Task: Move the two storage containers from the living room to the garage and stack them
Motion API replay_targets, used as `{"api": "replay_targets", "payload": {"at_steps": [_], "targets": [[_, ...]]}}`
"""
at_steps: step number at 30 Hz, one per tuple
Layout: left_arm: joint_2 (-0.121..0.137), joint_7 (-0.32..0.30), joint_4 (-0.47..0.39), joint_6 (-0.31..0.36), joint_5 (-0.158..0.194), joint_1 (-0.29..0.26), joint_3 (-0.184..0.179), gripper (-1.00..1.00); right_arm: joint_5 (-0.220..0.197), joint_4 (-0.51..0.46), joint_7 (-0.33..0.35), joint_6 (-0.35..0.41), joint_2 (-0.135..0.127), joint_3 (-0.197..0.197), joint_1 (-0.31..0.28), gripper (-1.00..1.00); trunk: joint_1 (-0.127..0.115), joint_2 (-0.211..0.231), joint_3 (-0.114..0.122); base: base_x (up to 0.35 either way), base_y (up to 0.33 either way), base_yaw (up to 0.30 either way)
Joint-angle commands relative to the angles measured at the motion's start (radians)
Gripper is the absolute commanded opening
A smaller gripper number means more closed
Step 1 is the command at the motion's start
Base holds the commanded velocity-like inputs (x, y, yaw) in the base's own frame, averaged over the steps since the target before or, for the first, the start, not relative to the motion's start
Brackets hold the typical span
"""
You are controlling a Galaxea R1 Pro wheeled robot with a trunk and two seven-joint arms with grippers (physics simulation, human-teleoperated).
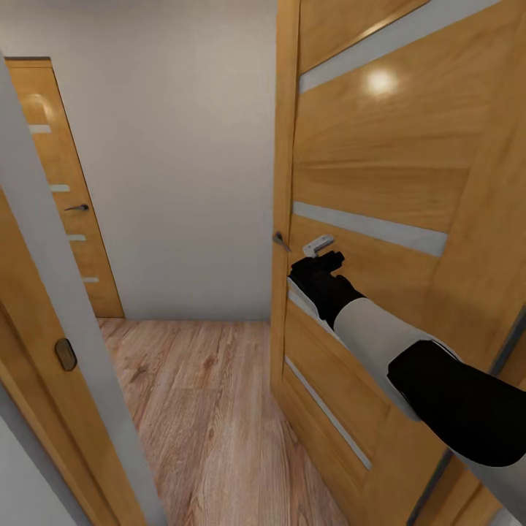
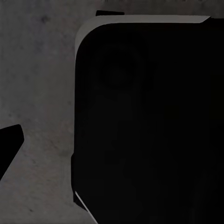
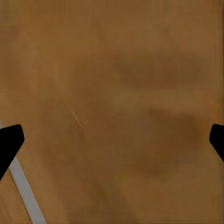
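Our right arm (image 1: 409, 351) crosses the lower right corner of the head view, black sleeve then white forearm, reaching up to the open wooden door (image 1: 380, 183) on that side. Its claw (image 1: 315, 269) sits against the door face just beside the metal handle (image 1: 280, 239) at the door's edge; from here we cannot tell whether the fingers are spread or closed. Beyond lies light wood-plank flooring (image 1: 197, 394), a plain white wall (image 1: 175, 146), and a second slatted wooden door (image 1: 66, 204), shut, at the far left. A door frame (image 1: 51, 307) stands close on our left.

Next, the left wrist view: a dark rounded body of the robot (image 2: 149, 126) over rough grey ground, with one black fingertip (image 2: 9, 142) at the frame's margin. We cannot judge that claw's state.

Then the right wrist view: door wood close up, a pale slat (image 3: 23, 186) crossing one corner, and both fingertips (image 3: 10, 140) far apart at opposite margins, so this claw is spread wide and holds nothing.

We see neither storage container here. We judge such thin-walled tubs to be light, stiff and somewhat slippery; a pinch on the rim of a short wall, or one claw on each end, should carry one without flexing it.
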Motion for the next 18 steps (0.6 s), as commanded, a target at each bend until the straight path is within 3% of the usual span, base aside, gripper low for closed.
{"api": "replay_targets", "payload": {"at_steps": [1, 6, 18], "targets": [[0.000, 0.001, -0.002, -0.001, 0.007, 0.001, -0.001, 1.00, -0.024, -0.006, -0.007, 0.005, 0.000, 0.007, -0.001, 1.00, 0.000, 0.000, -0.001, 0.000, 0.000, 0.000], [0.000, 0.001, -0.003, -0.002, 0.007, 0.001, -0.001, 1.00, -0.085, -0.017, -0.006, 0.008, 0.000, 0.005, -0.001, 1.00, 0.000, 0.000, -0.001, 0.000, 0.000, 0.000], [0.000, 0.001, -0.004, -0.002, 0.007, 0.001, -0.001, 1.00, -0.088, -0.017, -0.004, 0.008, 0.000, 0.004, -0.001, 1.00, 0.000, 0.000, -0.001, 0.000, 0.000, 0.000]]}}
